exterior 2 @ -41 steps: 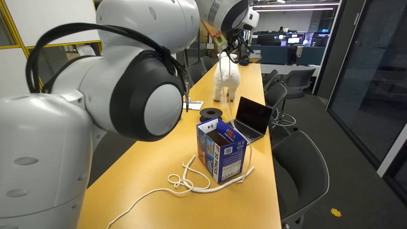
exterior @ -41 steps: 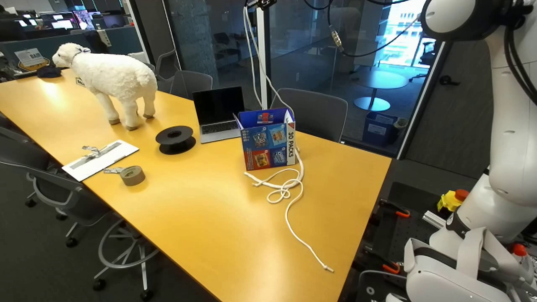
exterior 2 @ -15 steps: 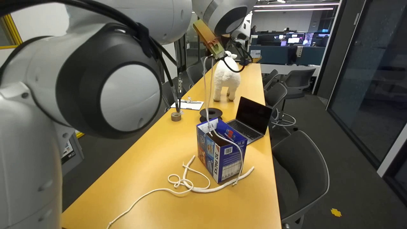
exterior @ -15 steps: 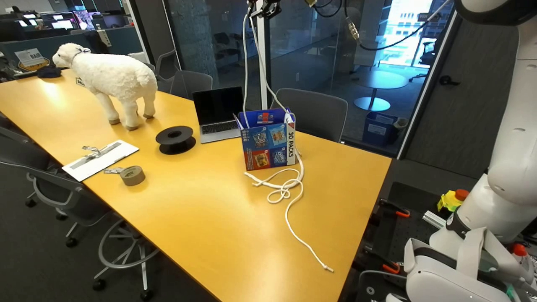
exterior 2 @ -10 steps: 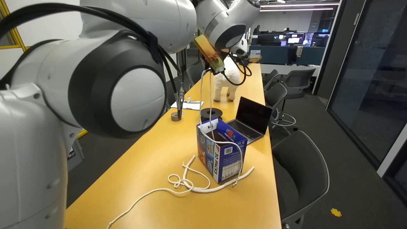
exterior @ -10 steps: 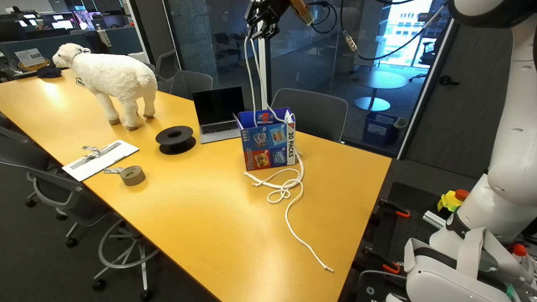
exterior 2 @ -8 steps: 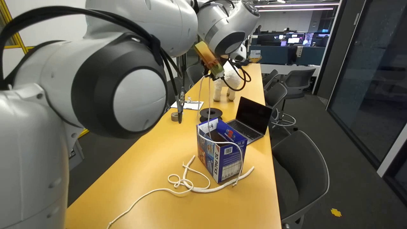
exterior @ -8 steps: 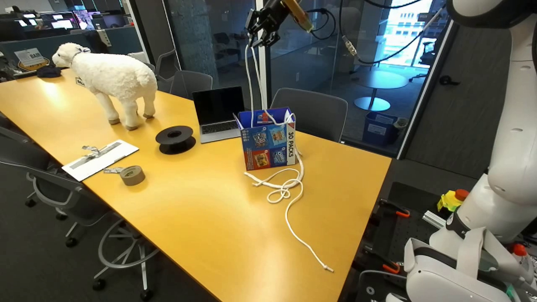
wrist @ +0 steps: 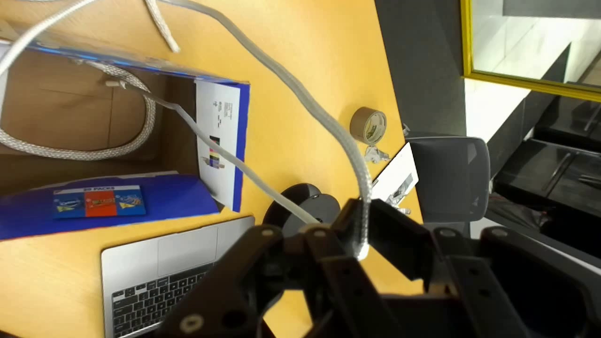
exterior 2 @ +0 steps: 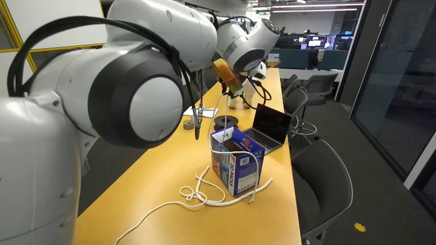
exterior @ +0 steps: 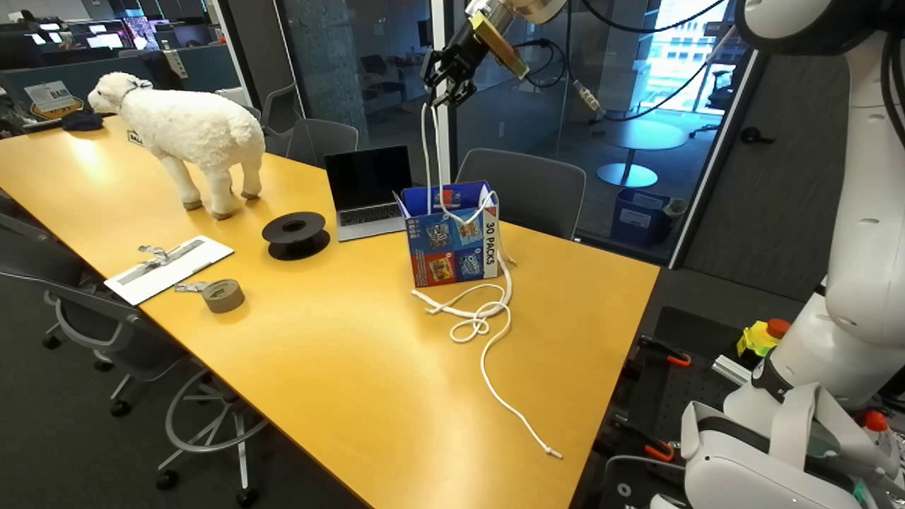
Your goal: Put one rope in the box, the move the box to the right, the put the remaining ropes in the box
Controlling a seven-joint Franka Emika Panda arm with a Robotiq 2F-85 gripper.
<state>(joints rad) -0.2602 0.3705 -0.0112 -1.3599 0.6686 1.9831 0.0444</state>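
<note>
Lowers a white rope [wrist: 320, 113], pinched in the nearly closed gripper [exterior: 436, 96], toward the blue box [exterior: 452, 246]; now dangles one end inside, trails another outside at right, so likely needs gathering in.

Yellow table [exterior: 339, 375], grey chairs [exterior 2: 323, 187], dark floor [exterior 2: 385, 190], glass wall [exterior: 509, 134]

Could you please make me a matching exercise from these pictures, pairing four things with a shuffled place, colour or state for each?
Things:
1. box
2. laptop
3. tape roll
4. tool

Places, colours, states:
a. gripping a white rope
b. near the clipboard
c. blue, printed "30 PACKS"
d. screen raised, dark

Pairs: 1-c; 2-d; 3-b; 4-a
</note>
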